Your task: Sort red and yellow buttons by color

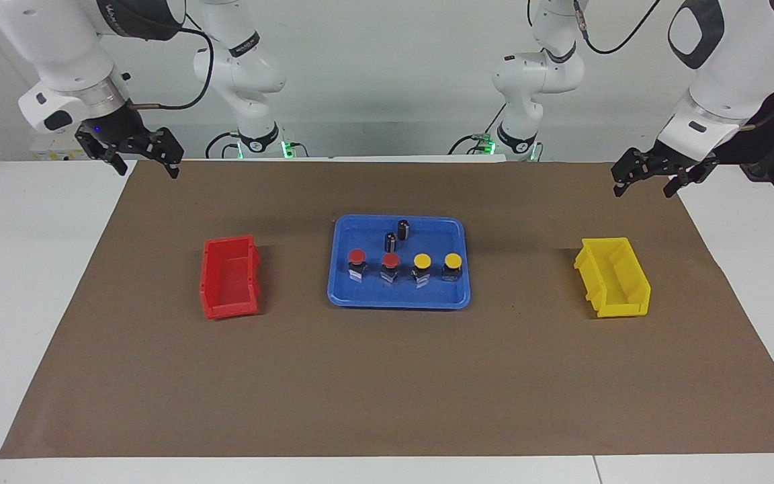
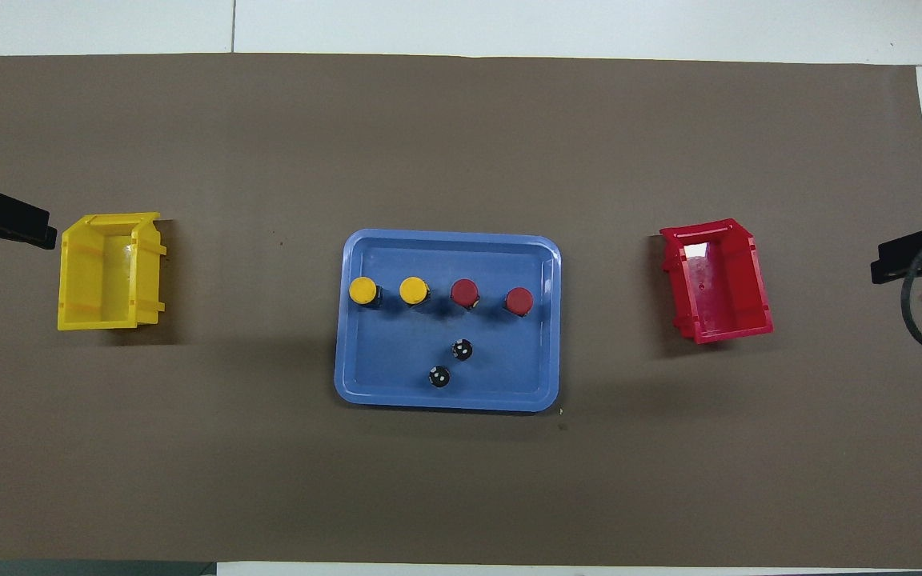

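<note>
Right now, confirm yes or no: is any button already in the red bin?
No: the red bin holds nothing, and all four buttons stand in the blue tray.

Both end effectors raised, open.

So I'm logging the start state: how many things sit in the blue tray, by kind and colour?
Red buttons: 2
Yellow buttons: 2
Dark capless cylinders: 2
Total in the blue tray: 6
</note>
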`<move>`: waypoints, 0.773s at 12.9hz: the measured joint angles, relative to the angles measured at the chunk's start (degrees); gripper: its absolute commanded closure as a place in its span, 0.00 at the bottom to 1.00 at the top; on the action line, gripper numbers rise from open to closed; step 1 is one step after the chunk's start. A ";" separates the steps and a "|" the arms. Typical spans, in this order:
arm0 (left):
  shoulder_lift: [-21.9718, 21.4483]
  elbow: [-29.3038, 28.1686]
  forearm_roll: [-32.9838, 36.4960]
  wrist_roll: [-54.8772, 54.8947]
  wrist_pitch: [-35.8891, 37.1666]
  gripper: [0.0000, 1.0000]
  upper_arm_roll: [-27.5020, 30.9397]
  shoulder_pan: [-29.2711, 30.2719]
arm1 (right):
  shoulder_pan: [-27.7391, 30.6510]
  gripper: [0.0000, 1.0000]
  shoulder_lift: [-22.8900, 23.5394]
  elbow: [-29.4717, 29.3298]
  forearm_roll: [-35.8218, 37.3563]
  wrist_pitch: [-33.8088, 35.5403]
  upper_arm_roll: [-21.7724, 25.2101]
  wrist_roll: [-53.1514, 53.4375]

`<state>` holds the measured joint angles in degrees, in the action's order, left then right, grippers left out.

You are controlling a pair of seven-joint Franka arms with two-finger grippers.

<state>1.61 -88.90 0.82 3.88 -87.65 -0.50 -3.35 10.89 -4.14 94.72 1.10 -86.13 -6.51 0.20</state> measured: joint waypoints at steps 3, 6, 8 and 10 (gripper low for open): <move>0.00 0.00 0.00 0.01 0.08 0.00 0.01 0.00 | -0.01 0.00 0.00 0.01 0.00 0.00 -0.03 0.00; -0.01 -0.05 0.00 0.02 0.20 0.00 0.01 0.00 | -0.43 0.00 -0.01 0.04 -0.03 0.00 -0.59 0.00; -0.09 -0.35 0.00 0.05 0.23 0.00 0.01 0.00 | -0.96 0.00 -0.01 0.05 -0.04 -0.01 -0.62 0.00; -0.38 -0.99 0.00 0.12 0.24 0.00 0.01 0.00 | -2.21 0.00 -0.01 0.05 -0.04 -0.28 -0.69 0.00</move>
<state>1.23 -89.89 0.82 3.99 -87.42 -0.49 -3.35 8.68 -4.15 94.78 1.06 -86.40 -7.20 0.20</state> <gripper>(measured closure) 0.000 0.000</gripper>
